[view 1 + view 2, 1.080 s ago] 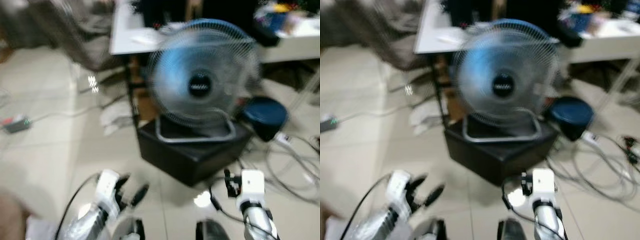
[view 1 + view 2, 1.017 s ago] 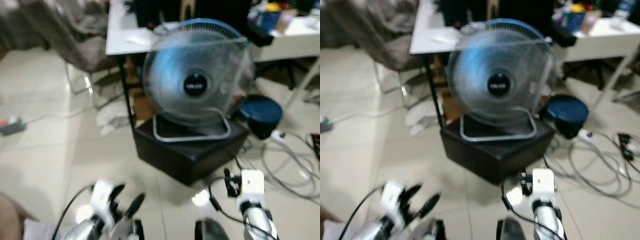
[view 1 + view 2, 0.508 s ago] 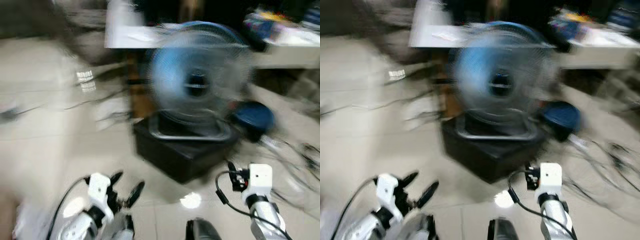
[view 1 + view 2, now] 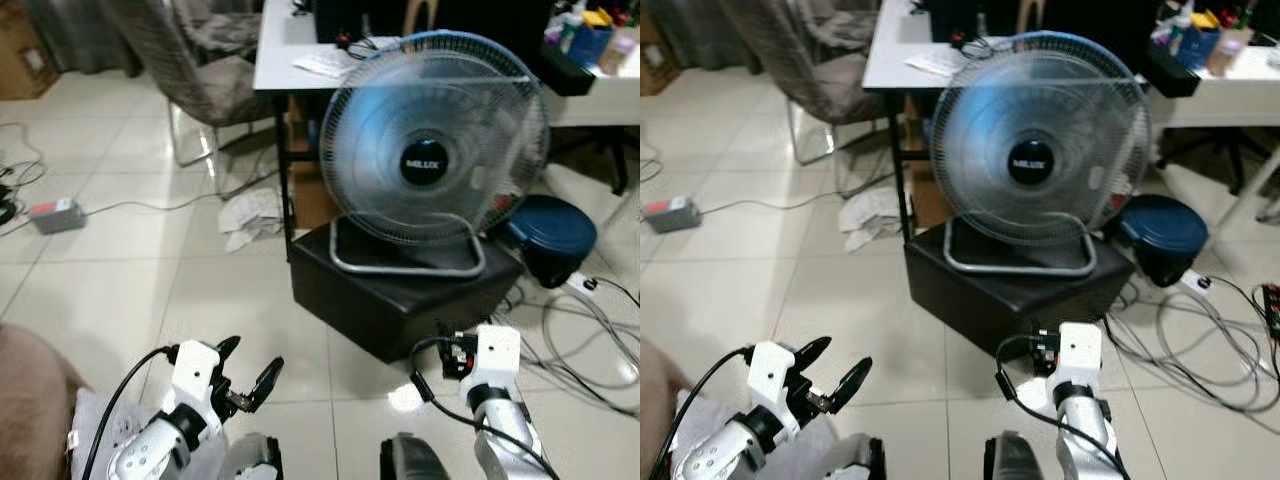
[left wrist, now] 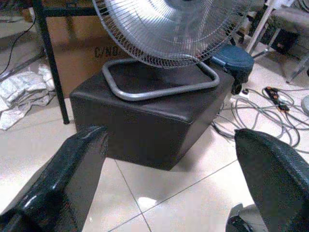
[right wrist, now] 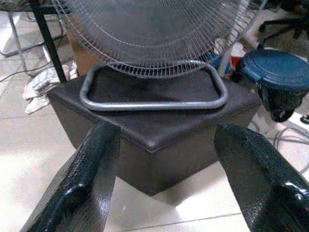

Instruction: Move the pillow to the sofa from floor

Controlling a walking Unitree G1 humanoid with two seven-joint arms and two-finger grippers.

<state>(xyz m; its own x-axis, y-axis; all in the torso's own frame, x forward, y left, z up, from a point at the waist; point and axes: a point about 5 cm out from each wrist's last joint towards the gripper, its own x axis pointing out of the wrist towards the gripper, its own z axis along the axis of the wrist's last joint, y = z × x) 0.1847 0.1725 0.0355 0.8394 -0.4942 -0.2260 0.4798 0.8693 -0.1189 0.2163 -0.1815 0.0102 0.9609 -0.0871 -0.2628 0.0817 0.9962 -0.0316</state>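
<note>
At the near left edge of my view a brown cushioned shape bulges up from the floor. I cannot tell whether it is the pillow. It lies to the left of my left gripper and apart from it. That gripper hovers low over the pale floor tiles, forearm raised and angled forward, its two black fingers spread wide with nothing between them. My right gripper is also held out ahead on a bent arm, its fingers likewise wide apart and empty. Both point at a black cushioned footstool standing on the tiles just beyond them. On the footstool rests the grey tube base of a round wire-caged fan. To the right of the stool sits a dark blue lidded bin, with grey cables looping over the floor near it. Left of the stool lie crumpled white papers and, further left, a power strip. Behind the fan stand a white desk and a grey chair.
</note>
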